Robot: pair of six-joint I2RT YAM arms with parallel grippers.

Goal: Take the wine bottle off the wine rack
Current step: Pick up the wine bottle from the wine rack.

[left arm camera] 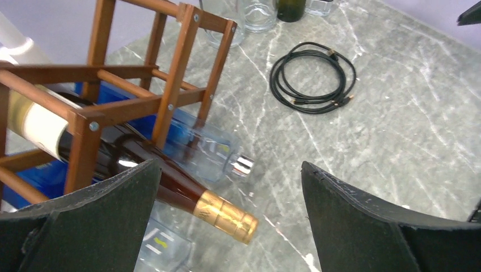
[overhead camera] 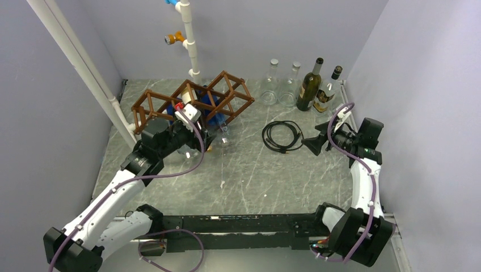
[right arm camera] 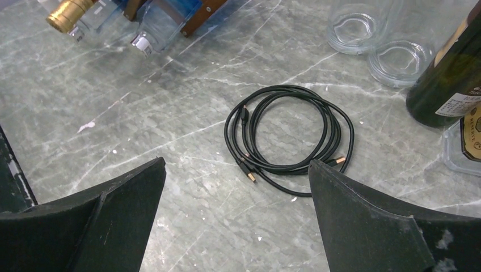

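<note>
Glass, likely heavy and slick, so the wine bottle (left arm camera: 122, 153) in the wine rack (left arm camera: 176, 73) wants taking at its gold-foiled neck (left arm camera: 224, 214), left gripper (left arm camera: 230, 187) gaping wide, empty.

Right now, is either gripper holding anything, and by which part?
Nothing held. Left gripper open by the wine bottle neck, not closed on it; right gripper open near the cable.

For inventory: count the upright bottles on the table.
4, in a row at back right: two clear glass bottles, a dark green wine bottle, a clear labelled bottle rightmost. None looks hidden.
</note>
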